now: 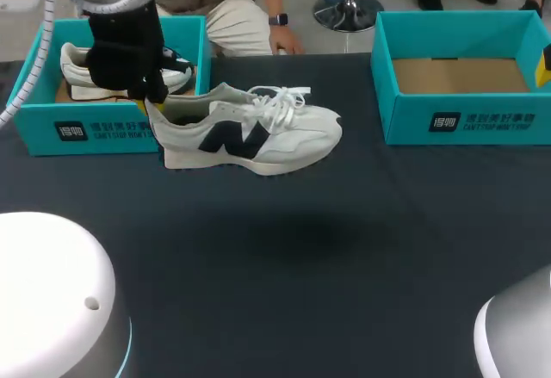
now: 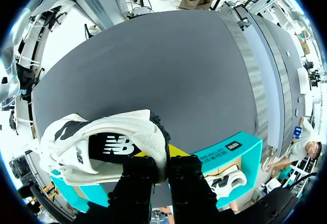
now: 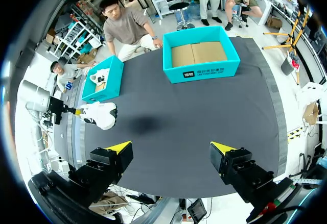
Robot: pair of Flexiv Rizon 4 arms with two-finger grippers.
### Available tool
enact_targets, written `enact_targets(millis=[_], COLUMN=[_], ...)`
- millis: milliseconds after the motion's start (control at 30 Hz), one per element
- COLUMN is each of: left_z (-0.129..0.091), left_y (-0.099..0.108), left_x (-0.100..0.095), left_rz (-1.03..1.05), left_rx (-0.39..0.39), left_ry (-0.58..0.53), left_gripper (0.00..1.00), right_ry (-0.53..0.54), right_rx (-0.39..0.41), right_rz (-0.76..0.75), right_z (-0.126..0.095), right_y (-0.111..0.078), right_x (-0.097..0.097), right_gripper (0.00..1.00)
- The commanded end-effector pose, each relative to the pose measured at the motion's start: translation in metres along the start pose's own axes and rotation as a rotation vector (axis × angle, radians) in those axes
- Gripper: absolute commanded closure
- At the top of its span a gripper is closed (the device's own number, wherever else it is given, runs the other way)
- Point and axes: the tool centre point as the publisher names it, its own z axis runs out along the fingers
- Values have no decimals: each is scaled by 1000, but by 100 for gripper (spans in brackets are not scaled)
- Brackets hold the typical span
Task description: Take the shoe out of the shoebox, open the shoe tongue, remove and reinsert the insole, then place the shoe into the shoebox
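Head view: left gripper (image 1: 153, 98) tight on shoe (image 1: 258, 133) heel beside white-lettered teal shoebox (image 1: 95, 128); right gripper (image 3: 171, 148) wide.

shoe (image 1: 258, 137): white upper and white laces, off-white sole, a black emblem on the side
insole (image 2: 110, 145): black with a white mark
second shoe (image 1: 73, 58): white with black patches
left shoebox (image 1: 52, 128): teal, with a black label and dark print on the front wall
right shoebox (image 1: 469, 124): teal with the same dark print; plain brown cardboard floor
counter (image 1: 301, 257): plain dark grey
left fingers (image 2: 176, 151): black, yellow at the tip
right fingers (image 3: 121, 147): black with bright yellow tips
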Motion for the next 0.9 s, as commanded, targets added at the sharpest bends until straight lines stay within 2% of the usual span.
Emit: enact_targets(millis=[33,200,300,900], left_z=[9,20,25,32], left_y=[-2,-6,-7,-11], left_x=[-34,-55,-62,-66], left_rz=[-16,-30,-42,-34], left_rx=[10,34,41,67], left_ry=[38,23,31,38], left_gripper=[100,100,100,100], right_ry=[-2,-2,-2,-2], right_rx=[7,7,7,7], right_rz=[1,1,1,1], right_z=[-1,-1,-1,-1], right_y=[3,3,3,3], right_x=[1,1,1,1], right_gripper=[0,0,0,0])
